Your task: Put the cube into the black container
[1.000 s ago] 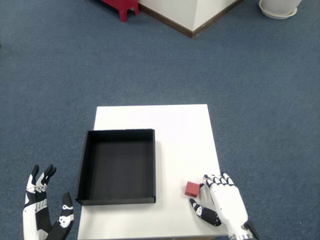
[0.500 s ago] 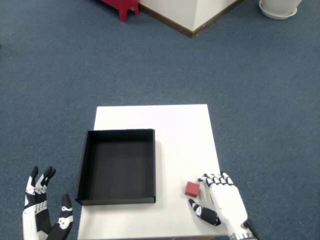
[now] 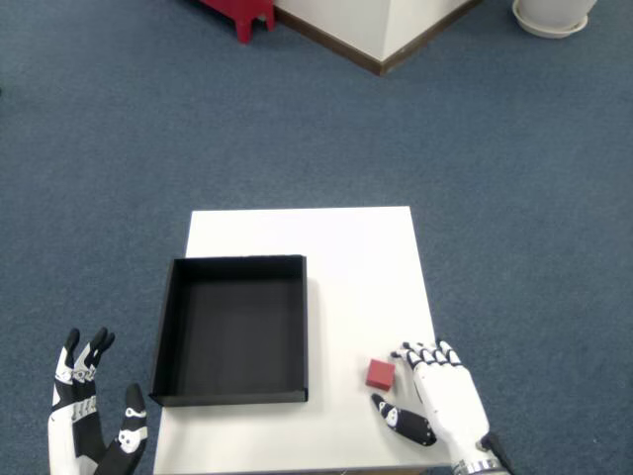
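Observation:
A small red cube (image 3: 380,373) lies on the white table (image 3: 336,247), to the right of the black container (image 3: 234,329). The container is an open, shallow square tray with nothing inside. My right hand (image 3: 437,396) rests over the table's near right corner, just right of the cube. Its fingers are spread and reach toward the cube's right side, and the thumb (image 3: 401,419) lies below the cube. The hand is open and holds nothing. Whether the fingertips touch the cube is unclear.
The left hand (image 3: 91,421) hovers open beyond the table's left edge, over blue carpet. A red stool leg (image 3: 242,14), a white wall corner (image 3: 381,35) and a white pot (image 3: 552,15) stand far off at the top.
The right hand has barely shifted beside the cube. The left hand has sunk slightly lower in the view. The cube has not moved.

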Controlling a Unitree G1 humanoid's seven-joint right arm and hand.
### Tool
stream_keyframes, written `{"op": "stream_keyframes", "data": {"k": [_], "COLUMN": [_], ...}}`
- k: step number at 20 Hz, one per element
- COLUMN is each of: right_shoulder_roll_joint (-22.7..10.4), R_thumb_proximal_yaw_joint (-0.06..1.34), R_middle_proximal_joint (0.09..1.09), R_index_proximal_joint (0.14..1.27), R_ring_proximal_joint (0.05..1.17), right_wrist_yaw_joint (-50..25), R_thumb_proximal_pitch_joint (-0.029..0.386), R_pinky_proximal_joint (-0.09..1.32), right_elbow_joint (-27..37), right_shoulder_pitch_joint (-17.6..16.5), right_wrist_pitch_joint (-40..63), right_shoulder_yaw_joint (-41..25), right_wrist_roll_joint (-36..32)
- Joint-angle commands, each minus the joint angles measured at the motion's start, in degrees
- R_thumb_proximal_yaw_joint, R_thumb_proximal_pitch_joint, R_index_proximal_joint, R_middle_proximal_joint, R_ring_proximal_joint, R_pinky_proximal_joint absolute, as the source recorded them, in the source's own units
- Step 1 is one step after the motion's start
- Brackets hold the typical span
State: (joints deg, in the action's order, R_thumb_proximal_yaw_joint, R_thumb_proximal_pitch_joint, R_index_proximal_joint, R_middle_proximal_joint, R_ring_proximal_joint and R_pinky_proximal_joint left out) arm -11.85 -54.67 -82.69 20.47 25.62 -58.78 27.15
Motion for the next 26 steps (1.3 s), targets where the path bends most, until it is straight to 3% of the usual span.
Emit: {"op": "stream_keyframes", "data": {"k": [1,19,26], "right_shoulder_roll_joint": [0.2,1.2,1.6], "R_thumb_proximal_yaw_joint": [0.66,0.65,0.77], "R_middle_proximal_joint": [0.26,0.27,0.29], "R_index_proximal_joint": [0.45,0.51,0.61], "R_ring_proximal_joint": [0.27,0.28,0.29], "right_wrist_yaw_joint": [-0.8,-4.4,-2.7], "R_thumb_proximal_pitch_joint": [-0.004,0.003,0.059], "R_pinky_proximal_joint": [0.08,0.09,0.09], "right_elbow_joint": [0.7,0.2,-0.8], "right_shoulder_pitch_joint": [2.6,2.6,2.0], "right_wrist_pitch_joint": [1.7,2.1,0.4], "right_shoulder_yaw_joint": [-0.7,-2.6,-2.5], "right_wrist_roll_joint": [0.9,3.6,3.5]}}
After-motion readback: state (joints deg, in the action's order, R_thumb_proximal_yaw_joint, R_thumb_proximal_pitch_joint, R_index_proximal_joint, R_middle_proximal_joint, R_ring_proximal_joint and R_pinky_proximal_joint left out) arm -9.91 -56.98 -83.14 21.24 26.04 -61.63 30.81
